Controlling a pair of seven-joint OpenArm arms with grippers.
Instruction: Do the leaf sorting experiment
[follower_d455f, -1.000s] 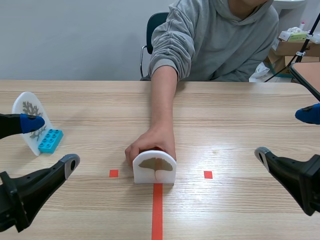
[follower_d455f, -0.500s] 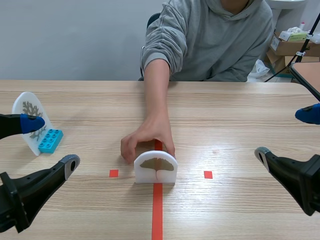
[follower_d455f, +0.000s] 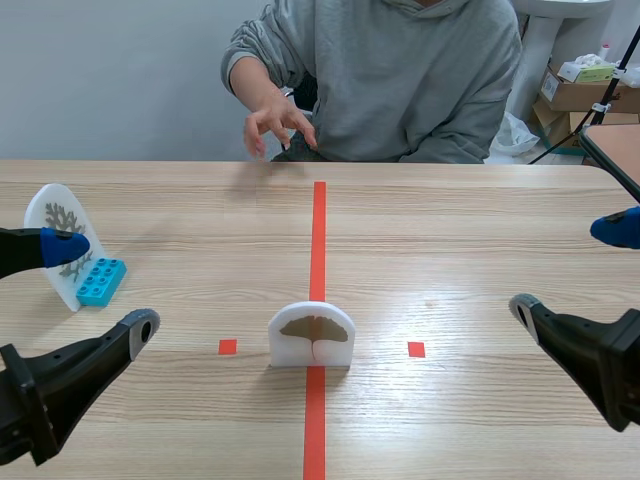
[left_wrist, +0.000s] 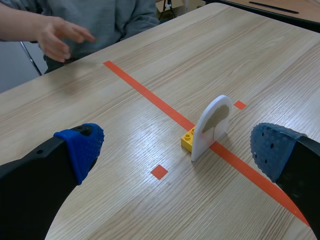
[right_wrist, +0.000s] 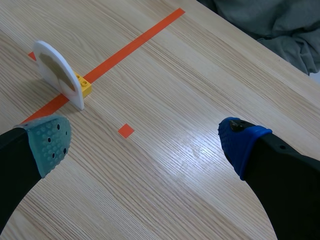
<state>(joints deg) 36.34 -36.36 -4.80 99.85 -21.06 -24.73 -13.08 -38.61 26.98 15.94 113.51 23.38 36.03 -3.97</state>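
A white arched leaf card (follower_d455f: 310, 338) is standing upright on the wooden bench (follower_d455f: 480, 230), astride the orange line, its yellow brick foot (left_wrist: 188, 140) showing only in wrist views. The left jaws and right jaws are gaping wide, empty.

Left gripper (left_wrist: 177, 150) wide open (blue pads (left_wrist: 82, 147)). Ahead of it, white leaf card (left_wrist: 212, 125) upright on yellow brick (left_wrist: 188, 140), on the tape line (left_wrist: 145, 92). Person's hand (left_wrist: 59, 35) hovers far side.

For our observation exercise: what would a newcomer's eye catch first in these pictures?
A white leaf card stands mid-table on the orange tape line, on a yellow brick. A second card on a blue brick stands far left, and a person's hand hovers at the far edge.
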